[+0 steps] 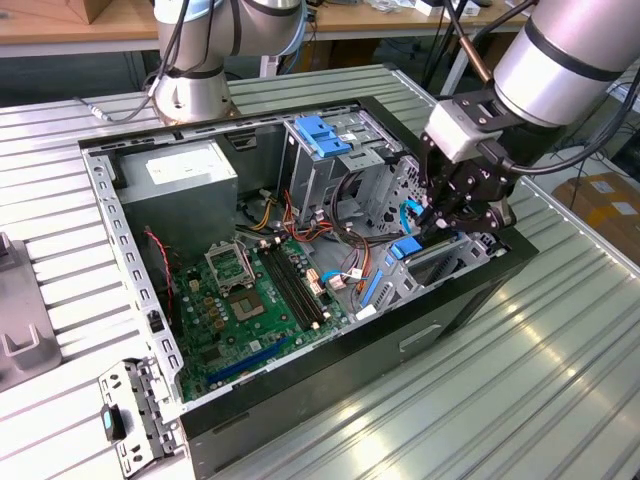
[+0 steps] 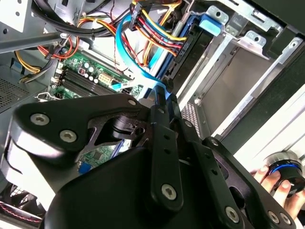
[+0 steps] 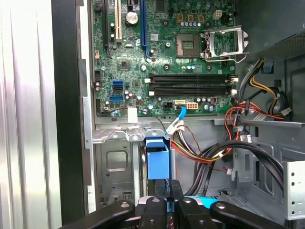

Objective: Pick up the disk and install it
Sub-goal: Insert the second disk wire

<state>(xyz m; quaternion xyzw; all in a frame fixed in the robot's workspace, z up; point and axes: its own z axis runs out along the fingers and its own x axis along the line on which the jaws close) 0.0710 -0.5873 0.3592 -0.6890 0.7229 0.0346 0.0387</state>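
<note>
The disk (image 3: 157, 160) stands on edge in the drive bay at the front corner of the open computer case (image 1: 330, 400). Its light-blue carrier end (image 1: 405, 248) shows beside the motherboard. In the second wrist view the same blue carrier end (image 2: 212, 24) sits at the far end of the bay slot. My gripper (image 1: 440, 222) reaches down into the case over that bay. In both wrist views its black fingers (image 3: 153, 202) close in on the disk's near end, and my gripper (image 3: 162, 191) (image 2: 162, 95) looks shut on it. The grey metal face is hidden.
Bundled cables (image 3: 214, 152) and a light-blue cable (image 2: 126, 52) run close beside the bay. The motherboard (image 1: 250, 300), power supply (image 1: 180, 175) and an upper drive cage with a blue latch (image 1: 325, 135) are inside the case. A person's hand (image 2: 271, 179) holds a round object outside it.
</note>
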